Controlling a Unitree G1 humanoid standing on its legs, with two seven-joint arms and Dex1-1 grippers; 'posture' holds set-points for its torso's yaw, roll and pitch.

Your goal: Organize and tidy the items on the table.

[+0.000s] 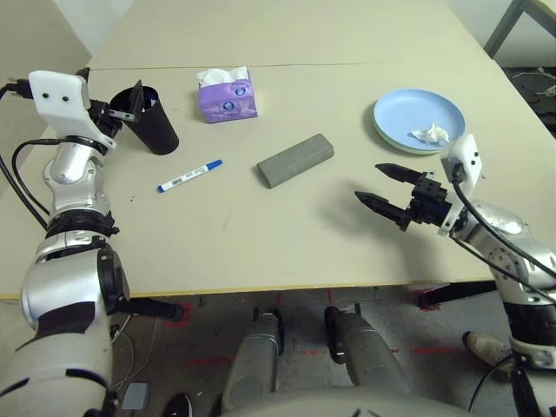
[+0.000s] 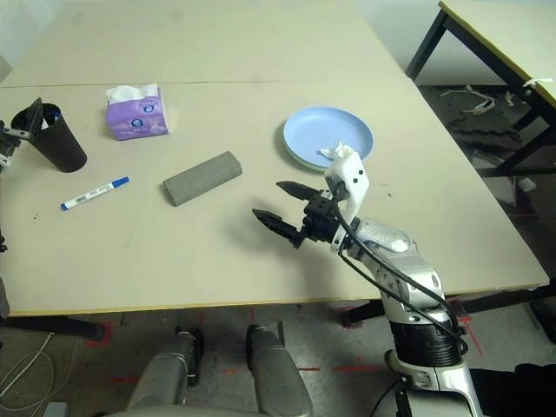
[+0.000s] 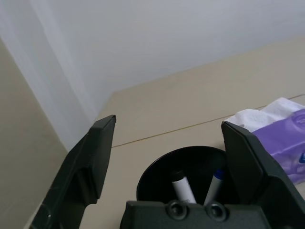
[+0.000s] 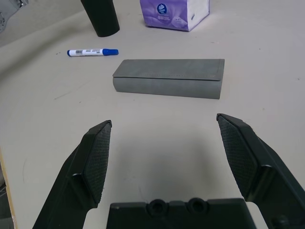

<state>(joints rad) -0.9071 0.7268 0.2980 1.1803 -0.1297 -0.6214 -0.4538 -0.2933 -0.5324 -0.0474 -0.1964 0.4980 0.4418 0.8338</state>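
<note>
Inside black cup (image 3: pixel 183 174): two markers (image 3: pixel 183 187). Tissue wad (image 1: pixel 430 134) on blue plate (image 1: pixel 407 108).

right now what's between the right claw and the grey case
Nothing: only bare table between the open right claw and the grey case, clearest in the right wrist view.

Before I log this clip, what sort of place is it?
Probably a lab or workshop: plain pale table, a second grey-legged table beside it, loose cables and red tape marks on the floor.
</note>
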